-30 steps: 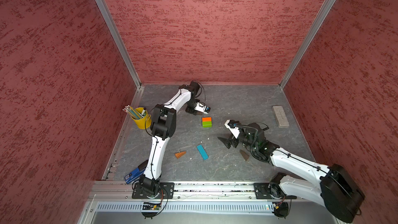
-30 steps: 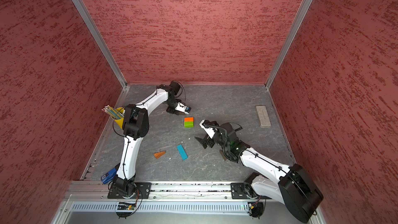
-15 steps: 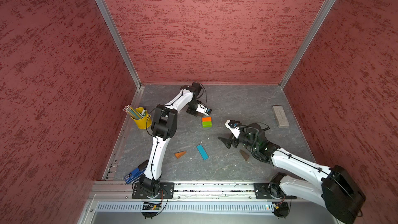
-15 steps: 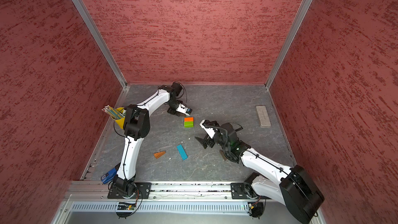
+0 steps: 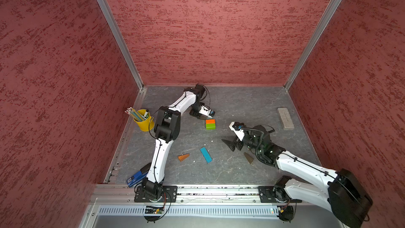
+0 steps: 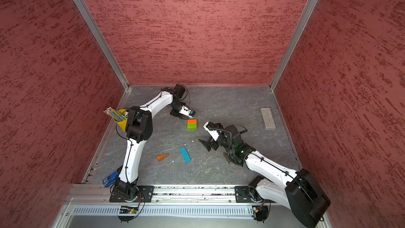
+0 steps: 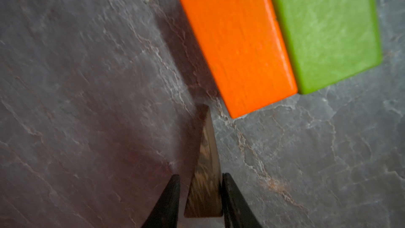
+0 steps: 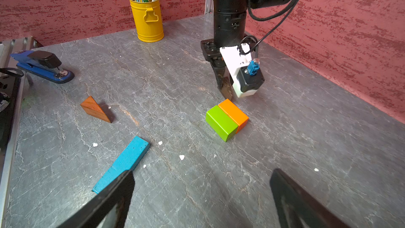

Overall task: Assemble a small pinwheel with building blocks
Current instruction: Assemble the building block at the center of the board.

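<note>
The left tool (image 7: 201, 175) is narrowly parted around the dark wedge (image 7: 206, 161), one finger just clear of it. Just past the wedge's tip lies the orange block (image 7: 236, 44), touching the green block (image 7: 324, 29). The right tool (image 8: 202, 173) gapes wide and empty, with the blue bar (image 8: 125, 163) nearby.

The orange block (image 5: 210, 121) and the lime-green block (image 5: 210, 126) are plain, bright colours. The bar (image 5: 206, 155) is turquoise blue. The orange-brown wedge (image 5: 183, 157) shows fine wood grain; the dark wedge (image 7: 205, 172) is brown with pale streaks. The table (image 5: 241, 106) is grey with pale veins. The walls (image 5: 208, 29) are red, flecked with darker dashes. The cup (image 5: 144, 123) is yellow, the stapler (image 8: 42, 64) blue with a black top, the slab (image 5: 285, 118) plain grey.
</note>
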Motion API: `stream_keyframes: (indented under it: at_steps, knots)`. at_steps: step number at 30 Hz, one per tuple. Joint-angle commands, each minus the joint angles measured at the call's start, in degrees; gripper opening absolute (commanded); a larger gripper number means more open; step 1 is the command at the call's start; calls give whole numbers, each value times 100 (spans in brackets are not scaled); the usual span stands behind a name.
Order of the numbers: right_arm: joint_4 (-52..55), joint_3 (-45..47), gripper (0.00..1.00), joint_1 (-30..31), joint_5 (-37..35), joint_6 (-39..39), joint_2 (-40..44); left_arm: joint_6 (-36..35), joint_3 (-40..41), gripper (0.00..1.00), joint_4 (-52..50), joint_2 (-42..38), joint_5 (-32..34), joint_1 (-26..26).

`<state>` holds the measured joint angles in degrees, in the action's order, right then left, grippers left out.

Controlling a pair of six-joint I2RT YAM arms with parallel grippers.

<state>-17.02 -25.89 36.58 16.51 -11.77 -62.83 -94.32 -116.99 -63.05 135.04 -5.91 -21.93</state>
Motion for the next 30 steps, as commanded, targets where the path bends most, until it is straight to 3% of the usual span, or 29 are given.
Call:
stream_keyframes:
  at_steps: [1,5,12,20,26,30]
  knots:
    - [15,14,99,-26,96,78,82,199,88,36,97,104,-105,3]
    - [-12,28,99,-20,106,61,47,671,212,37,142,-137,-542,103]
    - [-87,66,99,-19,133,43,-26,1611,1631,41,1291,-1140,-1254,382]
    - [-135,67,99,-19,179,48,-55,3162,3139,45,3291,-2169,-1032,688]
    - [-231,141,99,-21,182,88,-1,4599,3820,46,3516,-2836,-800,585]
    - [-225,135,99,-21,195,87,-19,5827,4228,48,3524,-3145,-100,370]
